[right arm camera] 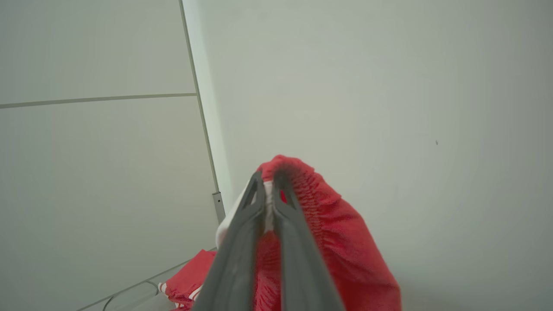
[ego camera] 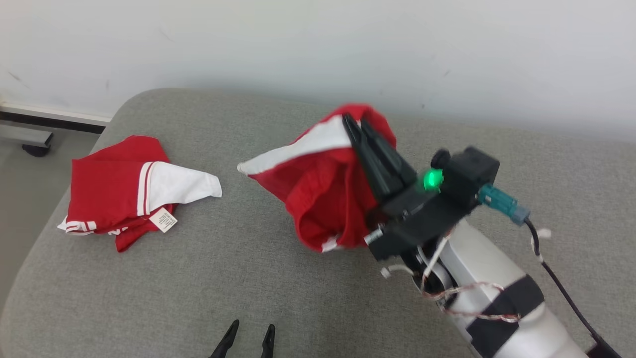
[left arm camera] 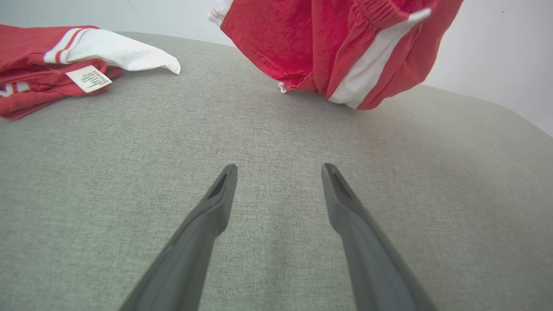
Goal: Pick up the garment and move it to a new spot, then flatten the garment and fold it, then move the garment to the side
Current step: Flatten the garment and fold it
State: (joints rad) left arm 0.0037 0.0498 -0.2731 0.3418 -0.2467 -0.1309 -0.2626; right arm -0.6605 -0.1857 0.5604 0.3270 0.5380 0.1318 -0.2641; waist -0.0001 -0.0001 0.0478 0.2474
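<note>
A red garment with a white stripe hangs bunched in the air above the grey cushion. My right gripper is shut on its elastic top edge, fingers pointing up and away. In the right wrist view the two fingers of the right gripper pinch the gathered red garment. The left wrist view has the garment dangling with its lower hem just above the cushion. My left gripper waits open near the cushion's front edge, and its open left gripper holds nothing.
A second red and white garment with a paper label lies crumpled at the cushion's left end, also seen as the second garment. A white wall stands behind. The floor and a dark caster lie beyond the left edge.
</note>
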